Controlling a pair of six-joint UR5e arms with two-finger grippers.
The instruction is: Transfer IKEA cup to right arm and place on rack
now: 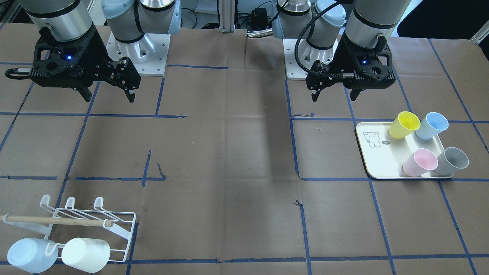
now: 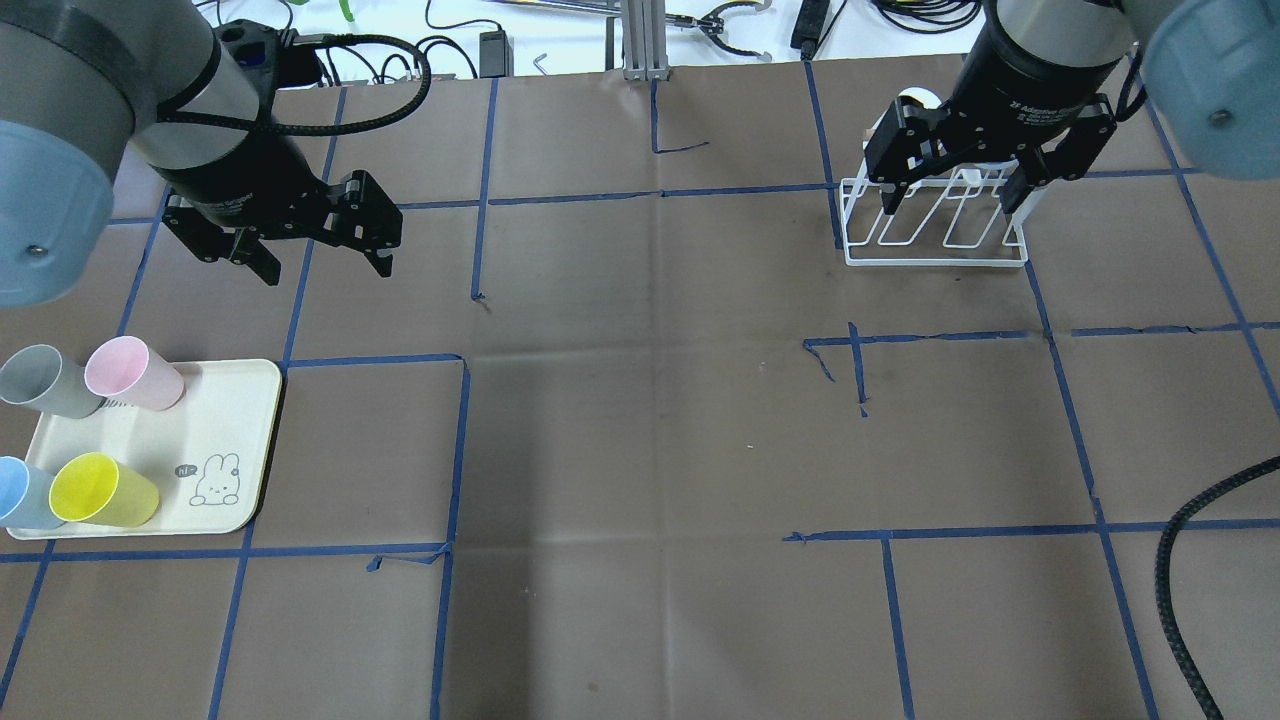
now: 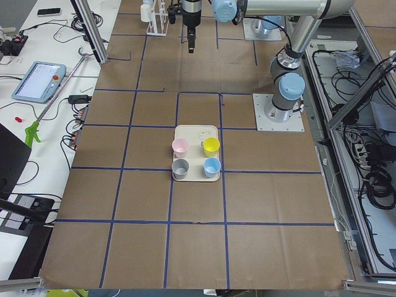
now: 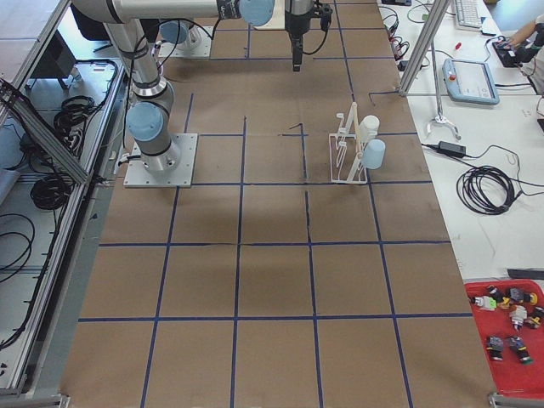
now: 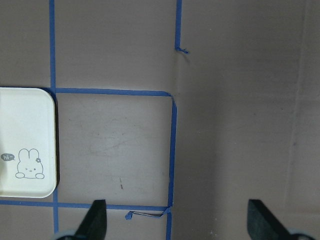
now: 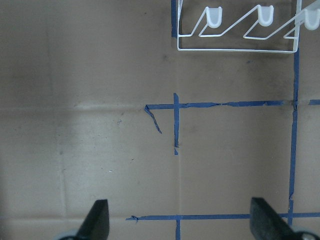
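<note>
4 cups stand on a cream tray with a rabbit drawing, on the robot's left part of the surface: a yellow cup, a blue cup, a pink cup and a grey cup. All 4 stand mouth up in a 2 by 2 block at the tray's outer end, each apart from its neighbours or just beside them.

The left gripper hangs above bare surface near the tray's inner end, on the side nearer the robot's base. Its fingers are spread wide and hold nothing. In the left wrist view only the inner end of the tray shows at the edge, and brown paper and blue tape fill the gap between the fingers; no cup shows there.

The right gripper is well apart from the cups, across the surface. It is also wide open and empty.

The white wire rack sits at the far edge on that side, with a wooden rod across it. A pale blue cup and a white cup already hang on its outer prongs, side by side.
</note>
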